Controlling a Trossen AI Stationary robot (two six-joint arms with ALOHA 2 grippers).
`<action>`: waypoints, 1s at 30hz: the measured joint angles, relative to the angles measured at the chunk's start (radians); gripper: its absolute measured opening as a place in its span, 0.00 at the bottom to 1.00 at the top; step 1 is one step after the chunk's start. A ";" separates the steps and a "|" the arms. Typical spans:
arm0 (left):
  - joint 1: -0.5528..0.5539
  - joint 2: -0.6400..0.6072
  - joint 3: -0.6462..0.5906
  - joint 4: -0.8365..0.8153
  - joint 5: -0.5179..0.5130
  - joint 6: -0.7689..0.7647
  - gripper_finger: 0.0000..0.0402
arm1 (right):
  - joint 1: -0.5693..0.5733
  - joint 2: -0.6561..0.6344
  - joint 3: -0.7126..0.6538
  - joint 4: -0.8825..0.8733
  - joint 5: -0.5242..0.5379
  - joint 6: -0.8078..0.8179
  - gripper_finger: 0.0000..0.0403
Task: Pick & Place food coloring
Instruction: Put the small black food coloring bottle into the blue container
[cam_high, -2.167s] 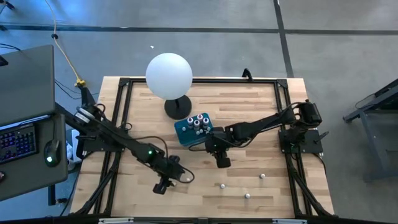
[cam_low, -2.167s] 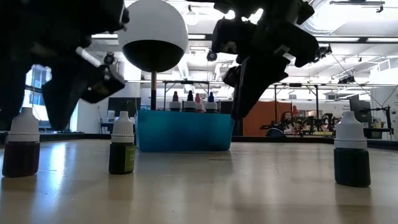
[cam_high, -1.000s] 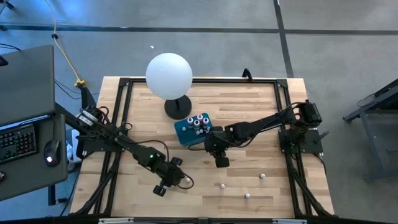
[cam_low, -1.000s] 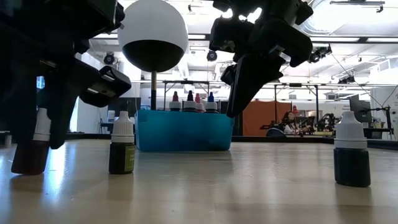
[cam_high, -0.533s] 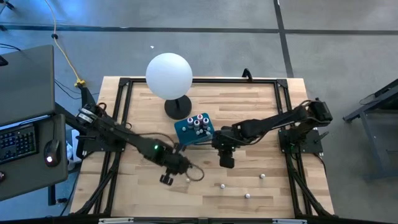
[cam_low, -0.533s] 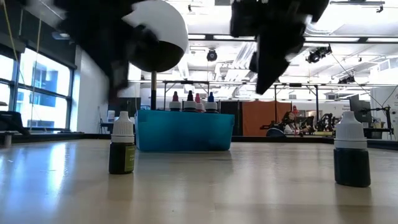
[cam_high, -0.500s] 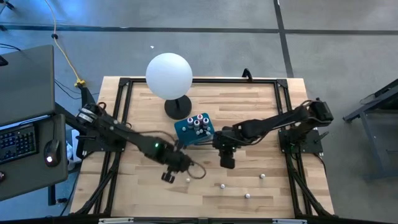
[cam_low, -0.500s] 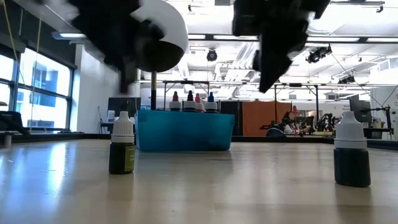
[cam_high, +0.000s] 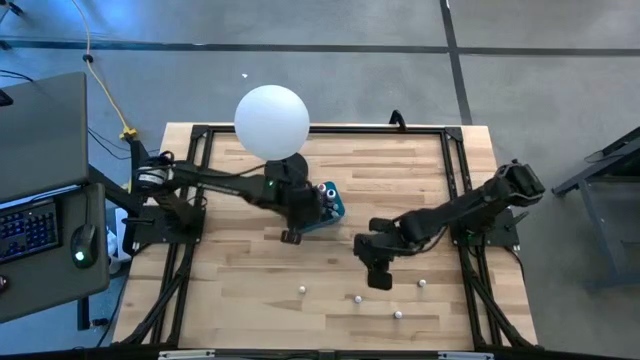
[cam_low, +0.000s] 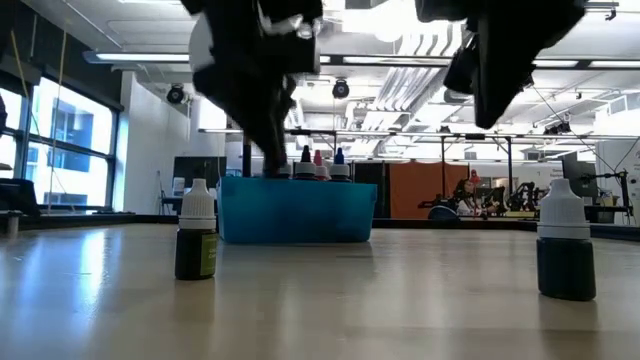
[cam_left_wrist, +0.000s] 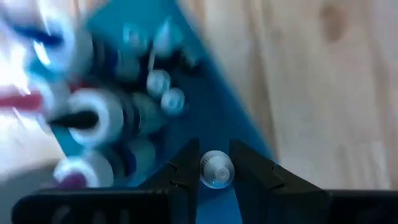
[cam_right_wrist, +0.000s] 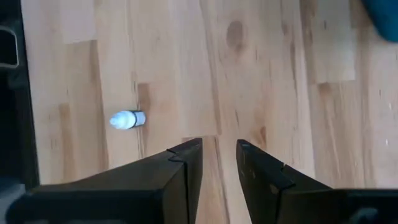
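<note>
Teal box (cam_high: 328, 205), seemingly whitish bottles (cam_high: 302, 290)

Ball lamp (cam_high: 271, 120) standing at bench (cam_high: 400, 180) rear, left of centre. Box (cam_high: 330, 205) sitting just in front of lamp base, bottles (cam_low: 316, 165) standing in it. I'm seeing left pincer (cam_left_wrist: 215, 167) hanging over box, one bottle (cam_left_wrist: 216, 169) sitting between its fingers. Right pincer (cam_high: 380, 278) hovering right of centre, well apart from box. Four loose bottles (cam_high: 357, 297) standing near bench front edge, in front of both pincers.

Wooden table (cam_high: 400, 175) — teal box (cam_high: 333, 206), lamp base, four loose dropper bottles (cam_high: 398, 314).
</note>
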 joint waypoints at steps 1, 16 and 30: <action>0.022 0.007 -0.012 0.003 0.011 -0.003 0.17 | 0.013 0.000 0.000 0.000 0.022 -0.001 0.23; 0.118 0.136 -0.020 0.069 0.039 -0.022 0.17 | 0.087 0.000 -0.001 0.083 0.215 -0.018 0.22; 0.084 0.156 -0.021 0.062 0.015 0.055 0.17 | 0.089 0.048 -0.002 0.172 0.309 -0.011 0.22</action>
